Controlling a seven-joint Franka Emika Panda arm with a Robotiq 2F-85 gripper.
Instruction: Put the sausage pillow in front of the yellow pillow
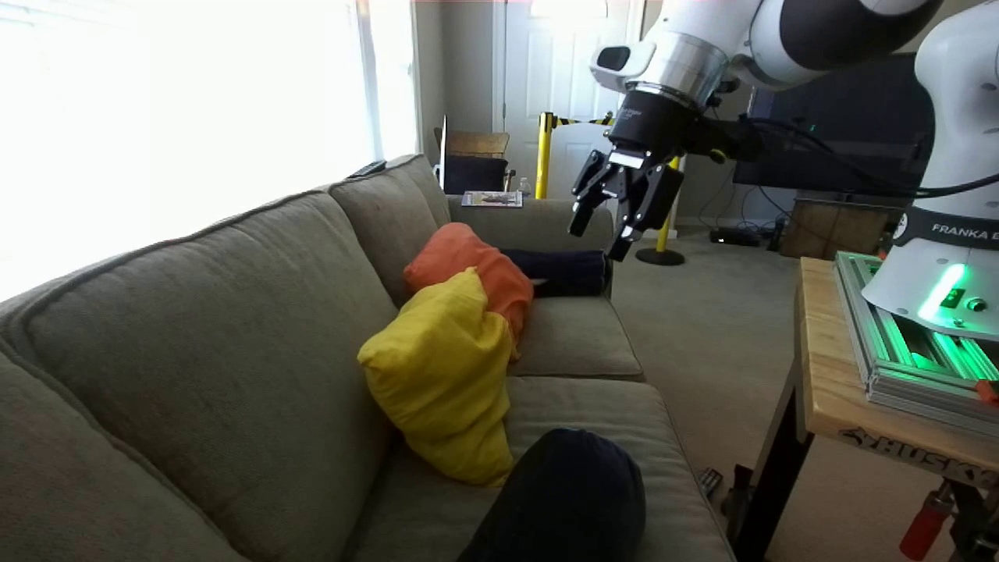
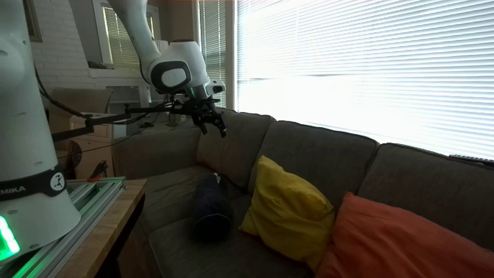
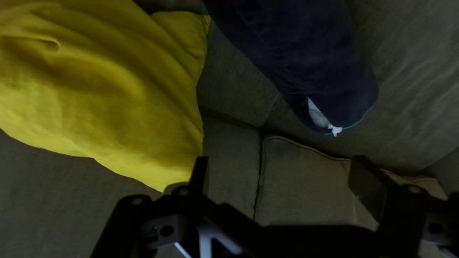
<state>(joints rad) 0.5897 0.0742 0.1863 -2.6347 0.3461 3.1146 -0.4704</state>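
The sausage pillow [image 2: 211,204], a dark navy bolster, lies on the surface, a grey-brown sofa [image 1: 577,336], just beside the yellow pillow [image 1: 441,378]; whether the two touch I cannot tell. In an exterior view its round end, rimmed by a pale line, faces the camera, while the far end, with a white tab [image 2: 217,177], points toward the backrest [image 1: 234,336]. The wrist view shows the tabbed end closely, a pale slit beside the tab, and a seam between seat cushions [image 3: 236,79] running toward the bolster's side. The yellow pillow leans against the backrest, one pointed corner up, and meets the orange-red cushion [image 2: 397,239] next to it. Past that, near the sofa's armrest [image 1: 538,222], lies a dark roll-shaped cushion [image 1: 574,272]. The pincer [image 1: 599,240] hangs in the air above the sofa, tilted, its two fingers [image 3: 369,190] spread wide; in the wrist view, sofa upholstery shows in the gap between them. A magazine [image 1: 492,199] rests on the armrest, and a remote control [image 1: 367,168] sits on top of the backrest.
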